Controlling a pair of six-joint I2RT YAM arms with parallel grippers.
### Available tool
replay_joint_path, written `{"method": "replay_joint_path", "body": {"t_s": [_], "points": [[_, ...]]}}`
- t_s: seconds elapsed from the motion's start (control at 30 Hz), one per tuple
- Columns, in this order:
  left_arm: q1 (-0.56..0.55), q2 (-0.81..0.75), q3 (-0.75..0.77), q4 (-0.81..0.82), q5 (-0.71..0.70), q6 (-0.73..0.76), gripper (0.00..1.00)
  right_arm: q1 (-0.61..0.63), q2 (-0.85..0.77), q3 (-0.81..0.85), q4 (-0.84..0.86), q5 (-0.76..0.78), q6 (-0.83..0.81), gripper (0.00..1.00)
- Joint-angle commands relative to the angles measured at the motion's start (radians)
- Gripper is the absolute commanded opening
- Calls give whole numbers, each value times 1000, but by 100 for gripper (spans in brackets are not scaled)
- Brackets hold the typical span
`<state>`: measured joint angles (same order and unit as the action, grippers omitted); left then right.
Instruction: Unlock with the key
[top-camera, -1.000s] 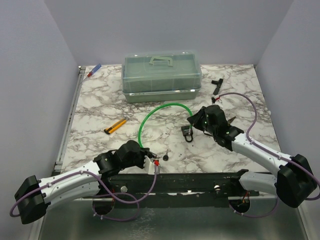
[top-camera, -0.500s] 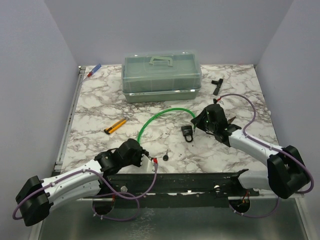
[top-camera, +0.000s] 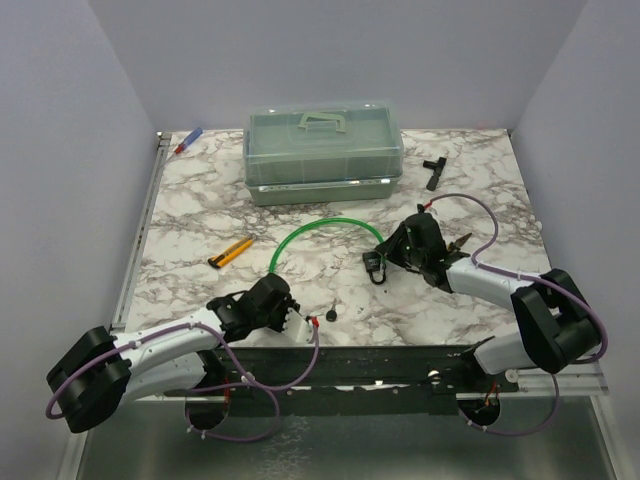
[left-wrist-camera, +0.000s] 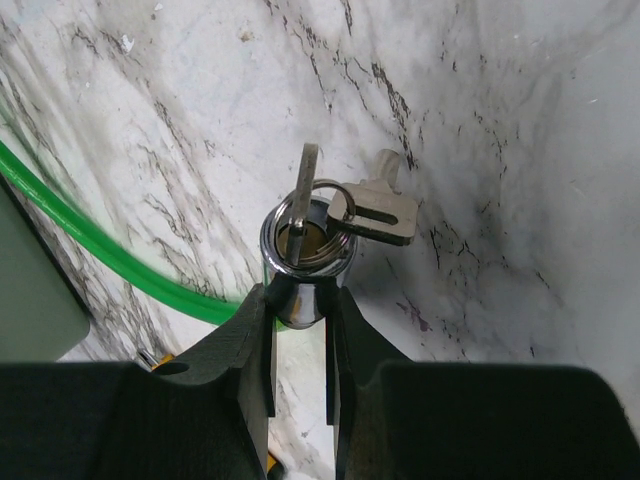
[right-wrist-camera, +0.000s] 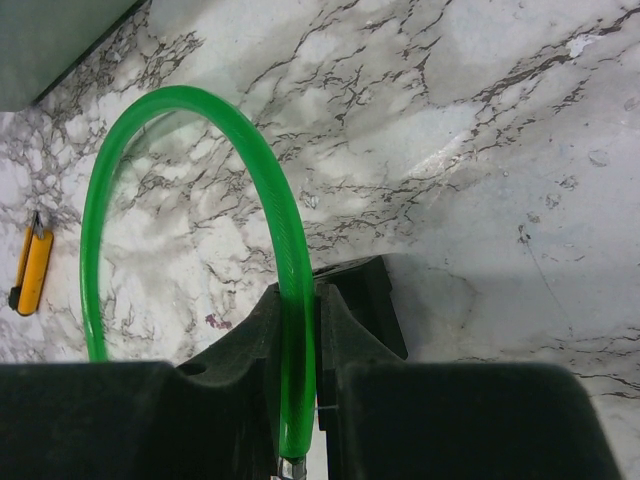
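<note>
Nearest, my left pincer (left-wrist-camera: 300, 303) pinches the green cable's metal lock cylinder, with the key (left-wrist-camera: 304, 255) in it, well apart from the padlock (top-camera: 375, 266). Farther out, my right pincer (right-wrist-camera: 298, 300) is pressed onto the green cable (right-wrist-camera: 270, 190) just beside it. Already unlocked, I judge; next the lock cylinder must be let go.

Soft, even overhead light leaves faint shadows on the marble table (top-camera: 200, 200). Left fingers (left-wrist-camera: 245, 345) and right fingers (right-wrist-camera: 250, 350) look dark and blurred; the metal cylinder (left-wrist-camera: 298, 295) between the left ones glints.
</note>
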<state>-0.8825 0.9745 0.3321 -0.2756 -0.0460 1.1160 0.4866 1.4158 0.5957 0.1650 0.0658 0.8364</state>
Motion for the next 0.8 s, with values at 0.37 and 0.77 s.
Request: {"method": "replay_joint_path", "body": {"t_s": [0.37,0.77], "points": [[25,54,5,-10,-14,12,48,-16,33,-57,76,-40,3,0],[27,-18,-2,-10,-11,-13,98,-16,36,-51,63,-46,14,0]]}}
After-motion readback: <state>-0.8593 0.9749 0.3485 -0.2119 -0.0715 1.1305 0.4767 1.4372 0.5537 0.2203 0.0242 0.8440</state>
